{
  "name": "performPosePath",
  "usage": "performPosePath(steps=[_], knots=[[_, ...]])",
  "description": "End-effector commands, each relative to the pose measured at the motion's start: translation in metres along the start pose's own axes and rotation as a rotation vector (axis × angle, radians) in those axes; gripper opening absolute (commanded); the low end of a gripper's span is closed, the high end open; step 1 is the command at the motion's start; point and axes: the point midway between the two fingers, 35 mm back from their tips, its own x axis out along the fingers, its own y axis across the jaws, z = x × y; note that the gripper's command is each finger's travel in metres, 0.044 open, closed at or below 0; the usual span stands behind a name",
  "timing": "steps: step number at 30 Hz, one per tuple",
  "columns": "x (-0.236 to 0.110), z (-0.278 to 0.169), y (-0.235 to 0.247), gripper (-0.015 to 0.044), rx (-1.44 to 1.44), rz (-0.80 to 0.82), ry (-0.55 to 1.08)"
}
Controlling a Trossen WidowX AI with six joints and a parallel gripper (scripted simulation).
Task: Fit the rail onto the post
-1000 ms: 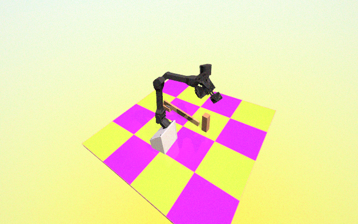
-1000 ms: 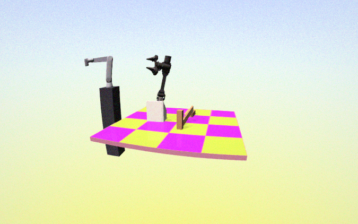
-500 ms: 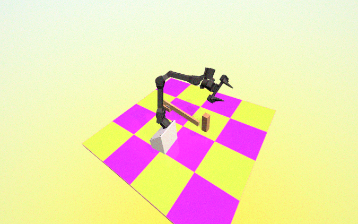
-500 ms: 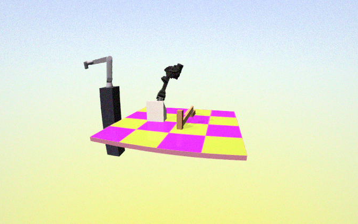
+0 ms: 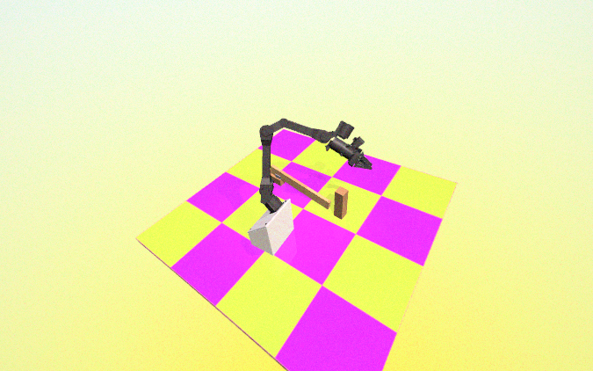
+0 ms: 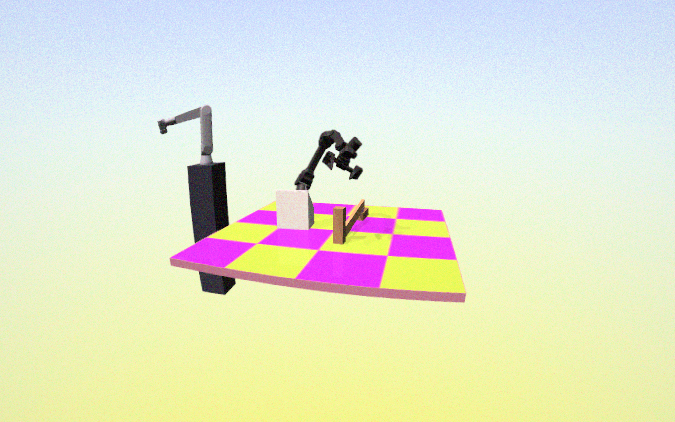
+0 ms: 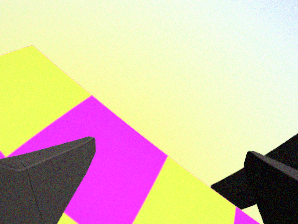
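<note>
Black fingers (image 5: 365,162) spread wide, gripping nothing, high above the table (image 5: 381,276).
Wooden rail (image 5: 300,186) lies well apart at their 8 o'clock in the top view, near end down just beside the post (image 5: 340,202), far end behind the arm (image 5: 265,156).

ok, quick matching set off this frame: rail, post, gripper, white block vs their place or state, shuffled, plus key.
Things:
1. rail
2. post
3. gripper
4. white block

States:
A. open, empty, up in the air
B. under the arm's base
C. upright on the table
D. sloping, near end low in front of the post

Pairs: 1-D, 2-C, 3-A, 4-B
</note>
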Motion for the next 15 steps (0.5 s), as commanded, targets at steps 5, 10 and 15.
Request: performPosePath(steps=[5,10,15], knots=[[-0.020,-0.083,0.094,0.0440,-0.773,0.354,0.136],[-0.025,-0.107,0.117,0.0440,-0.918,0.445,0.149],[-0.033,-0.133,0.131,0.0440,-1.111,0.560,0.157]])
